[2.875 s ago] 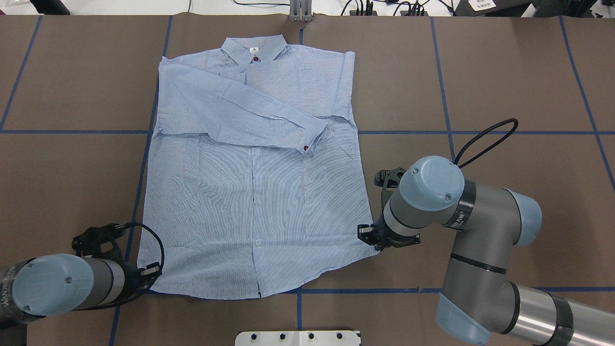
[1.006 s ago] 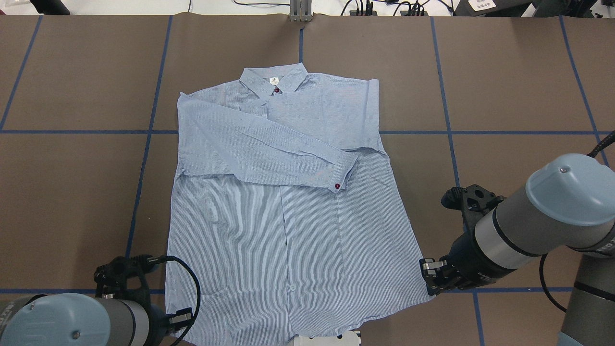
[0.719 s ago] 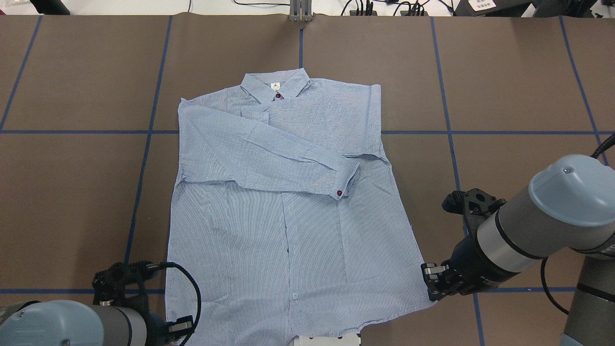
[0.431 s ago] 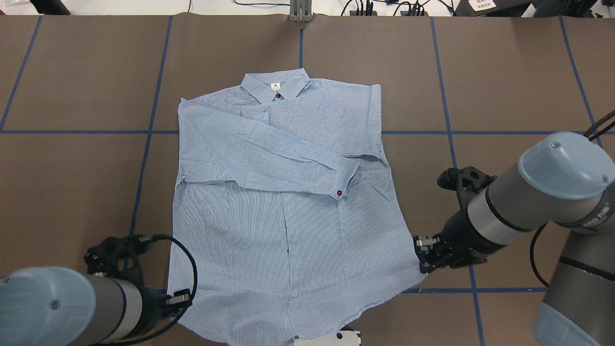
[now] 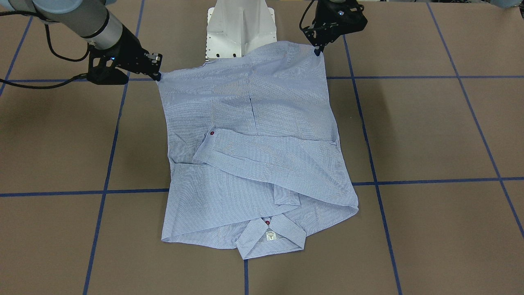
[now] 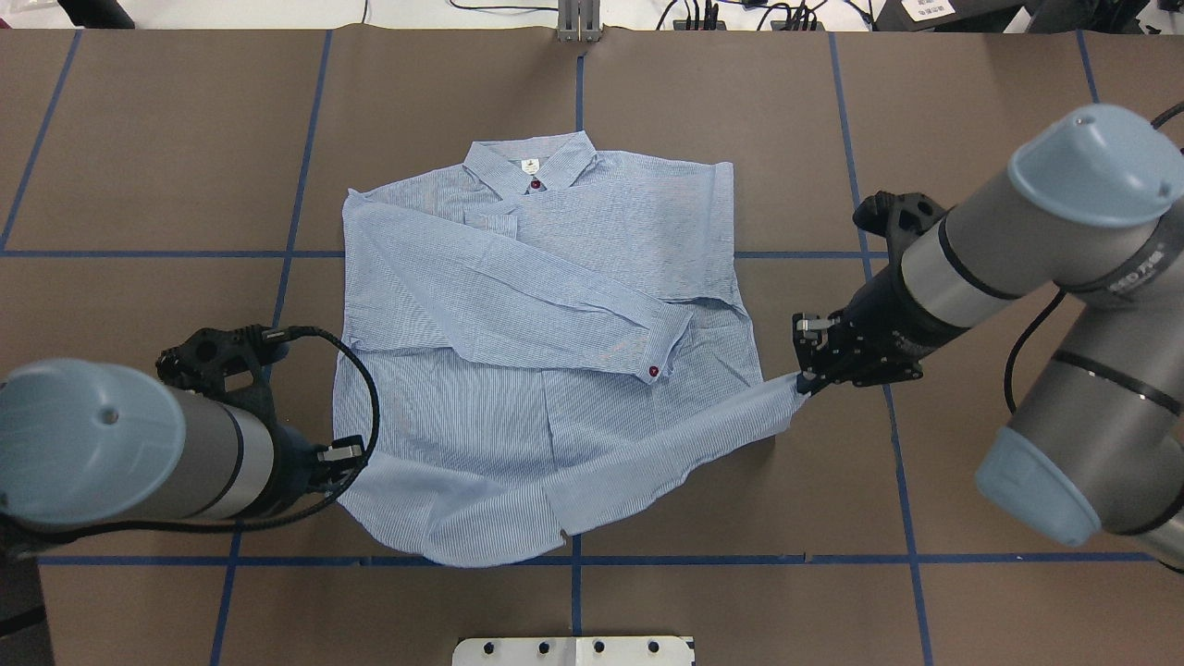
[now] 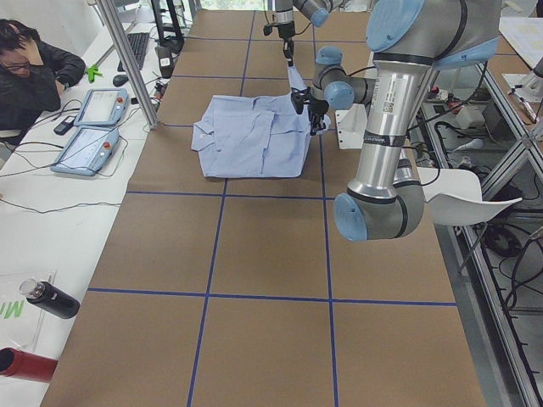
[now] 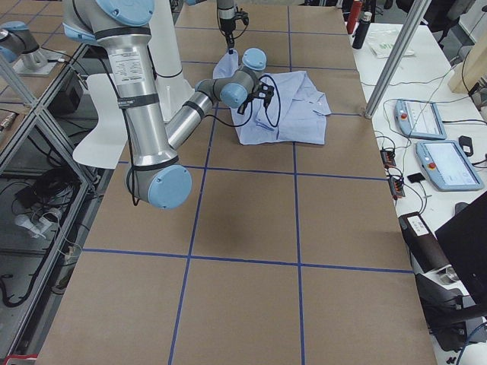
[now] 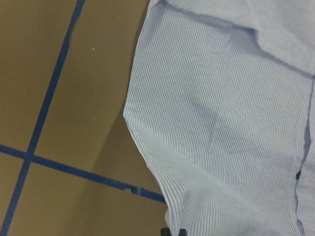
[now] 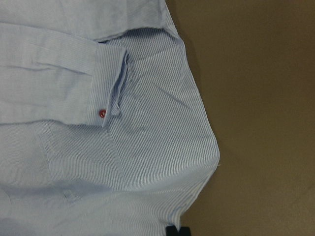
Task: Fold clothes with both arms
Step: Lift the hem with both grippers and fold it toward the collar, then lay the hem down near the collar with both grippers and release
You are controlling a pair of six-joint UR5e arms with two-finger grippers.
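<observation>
The light blue striped shirt (image 6: pixel 555 277) lies front up on the brown table (image 6: pixel 139 139), collar at the far side and one sleeve folded across the chest. My left gripper (image 6: pixel 347 460) is shut on the near left hem corner. My right gripper (image 6: pixel 803 381) is shut on the near right hem corner, held off the table. In the front-facing view the shirt (image 5: pixel 254 164) rises from the table to the left gripper (image 5: pixel 317 50) and the right gripper (image 5: pixel 158 76). Both wrist views show striped cloth (image 9: pixel 221 123) (image 10: pixel 123 147) running down to the fingertips at the bottom edge.
The white pedestal base (image 6: pixel 573 650) sits at the near table edge behind the hem. Blue tape lines cross the table. A metal bracket (image 6: pixel 579 23) stands at the far edge. A person (image 7: pixel 30 76) sits at a side desk with teach pendants (image 7: pixel 89 127).
Both grippers first dragged the shirt toward the robot. They have since lifted the hem corners and carried them away from the robot, toward the collar, the left one farther.
</observation>
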